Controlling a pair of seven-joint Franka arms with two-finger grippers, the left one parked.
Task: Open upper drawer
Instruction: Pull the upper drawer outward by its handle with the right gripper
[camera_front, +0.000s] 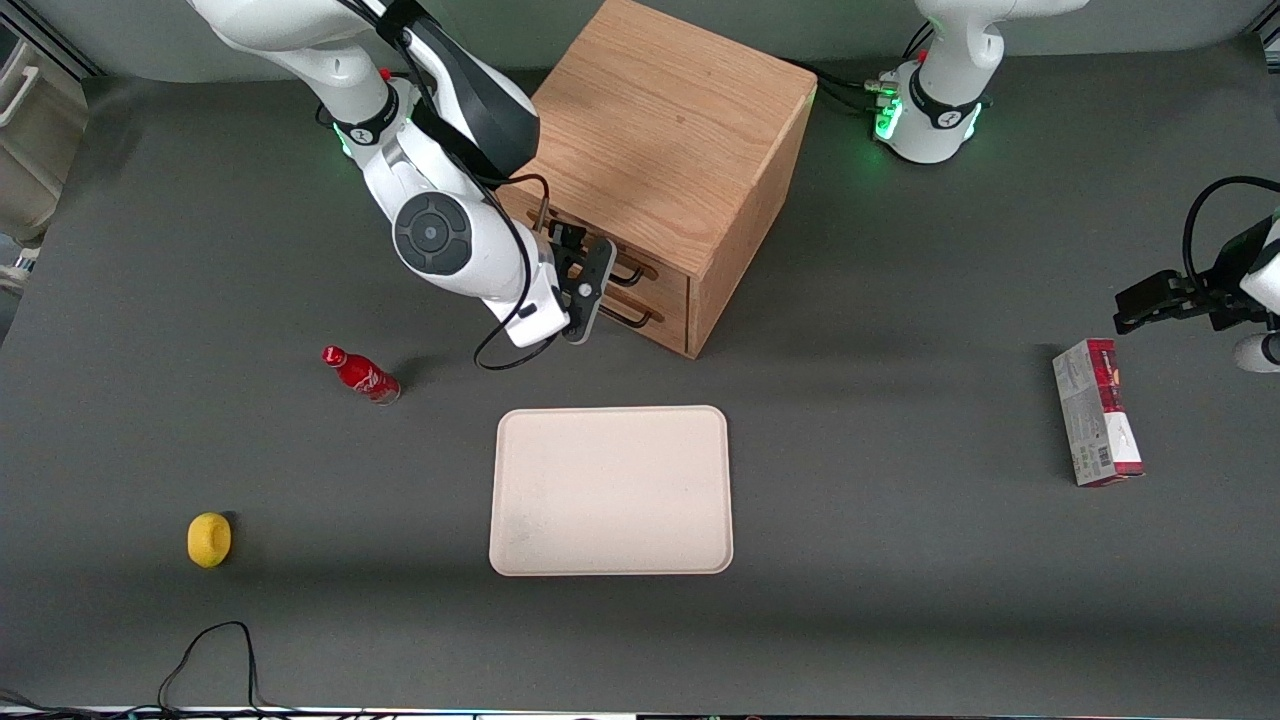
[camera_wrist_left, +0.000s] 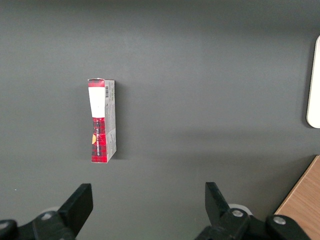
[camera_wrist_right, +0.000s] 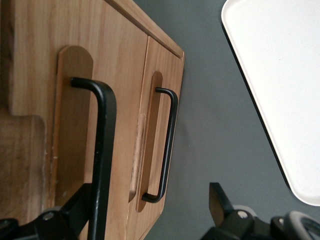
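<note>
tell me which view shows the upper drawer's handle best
The right wrist view: the upper drawer's handle runs large between the open pincer fingers. The front view mostly hides it with the arm; the left wrist view misses it.

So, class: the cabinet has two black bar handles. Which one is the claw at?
The upper drawer's handle. The open claw has one finger right beside that bar, while the lower drawer's handle sits apart from both fingers, nearer the tray.

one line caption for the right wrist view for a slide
Open hand straddling the long black bar handle of the shut light-oak upper drawer, with the lower drawer and beige tray in sight.
</note>
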